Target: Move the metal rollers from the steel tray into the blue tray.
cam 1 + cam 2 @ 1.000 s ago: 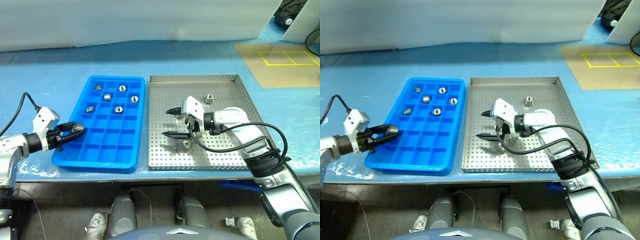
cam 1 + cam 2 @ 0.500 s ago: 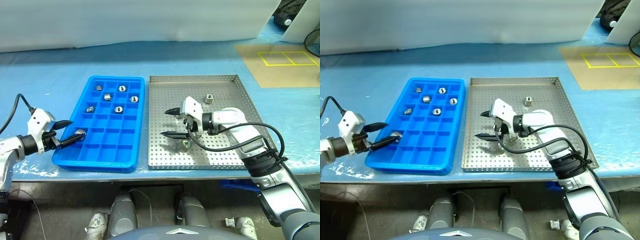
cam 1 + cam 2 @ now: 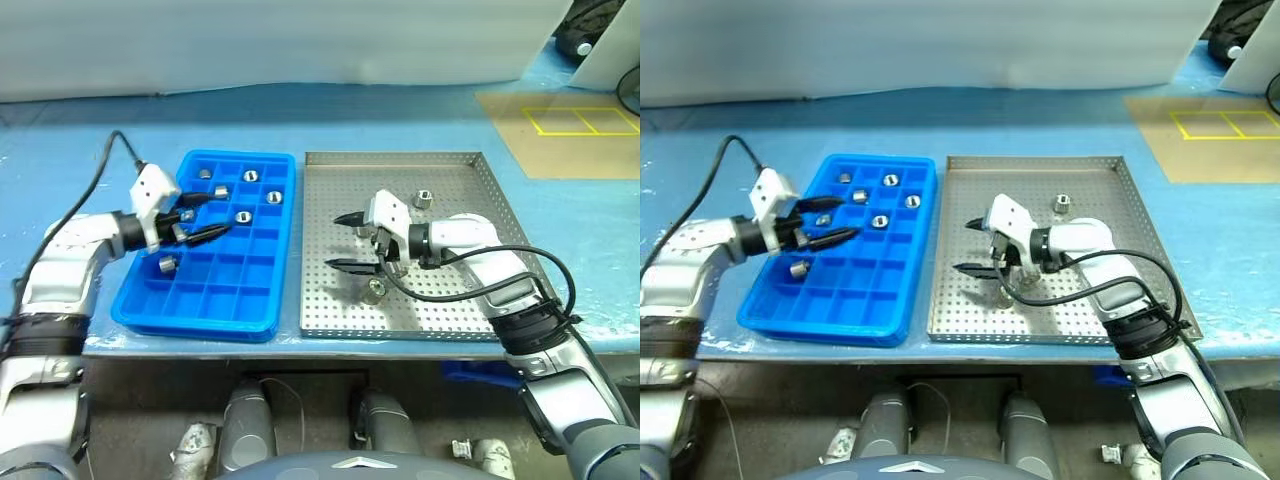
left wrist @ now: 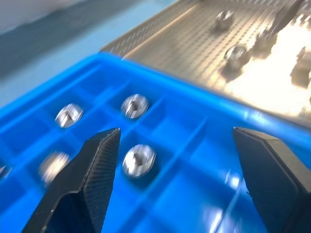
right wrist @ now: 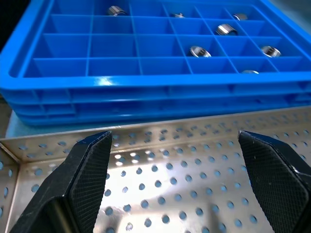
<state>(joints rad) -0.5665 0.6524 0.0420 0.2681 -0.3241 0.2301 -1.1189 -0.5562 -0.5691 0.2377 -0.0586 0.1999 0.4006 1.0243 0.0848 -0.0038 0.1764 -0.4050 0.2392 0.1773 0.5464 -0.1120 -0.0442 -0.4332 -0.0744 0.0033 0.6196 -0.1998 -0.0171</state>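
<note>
Blue-topped table (image 3: 90, 140), two trays

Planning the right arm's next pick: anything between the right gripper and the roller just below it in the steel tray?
Nothing visible. The right gripper hangs open over bare perforated floor of the steel tray, and the roller lies uncovered beside its lower finger.

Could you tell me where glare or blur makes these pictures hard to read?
Left wrist view: strong glare washes out part of the steel tray, and the rollers in the blue tray look soft and smeared. Right wrist view: the steel tray floor shows bright reflections, yet its holes stay legible. Left eye view: evenly lit and sharp.
</note>
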